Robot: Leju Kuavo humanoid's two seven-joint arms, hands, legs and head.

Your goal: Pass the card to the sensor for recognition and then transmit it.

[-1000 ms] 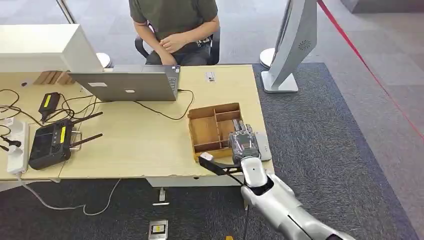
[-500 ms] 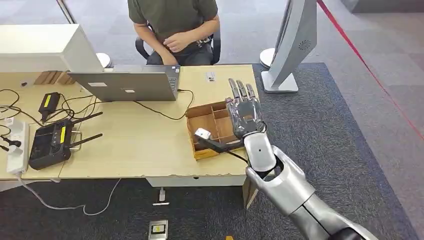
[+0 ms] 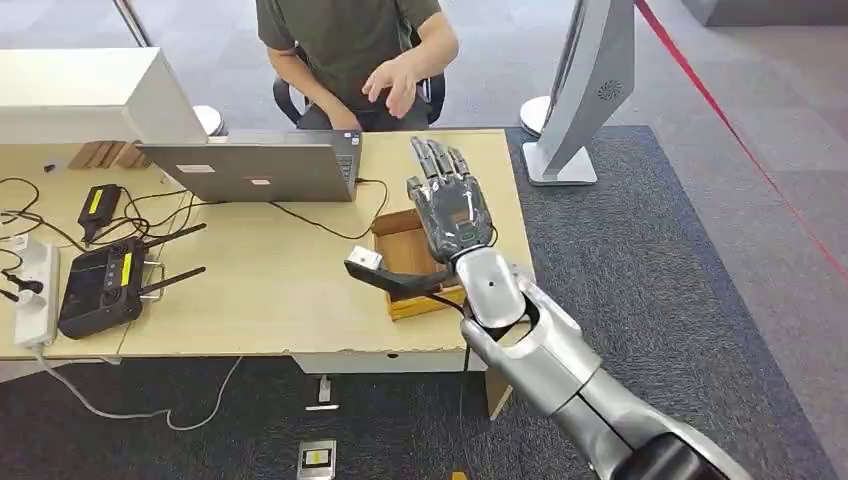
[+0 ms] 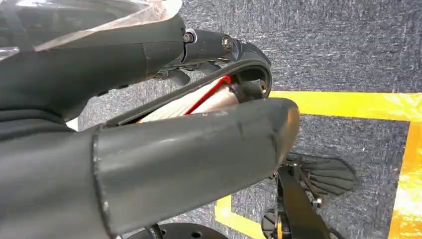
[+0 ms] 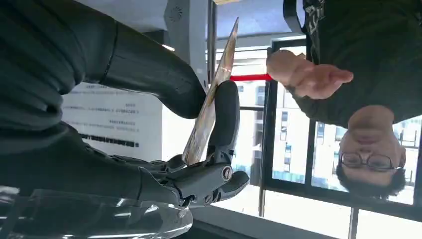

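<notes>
While a person [image 3: 350,40] sits at the far side of the table [image 3: 270,290], the robot's right hand [image 3: 448,205] is raised above it, with the fingers reaching toward twelve o'clock. In the right wrist view the card [image 5: 211,94] is pinched between the thick thumb and a dark finger [image 5: 226,117], so this hand is gripping the card. The card is seen edge on there, thin and tilted, and it is up in the air, not on the table. The person's hand [image 5: 306,74] is open and held out just past the card, not touching it. Under the right hand sits a wooden tray [image 3: 400,245] with small compartments, near the three o'clock edge of the table. A small white camera [image 3: 364,259] on a black arm is fixed to the robot's right wrist. A laptop [image 3: 250,170] is at eleven o'clock from the tray, and a black router [image 3: 100,285] with antennas lies far off at nine o'clock. The left hand [image 4: 149,149] hangs over the dark carpet [image 4: 348,45], and one cannot tell if it is open or closed.
</notes>
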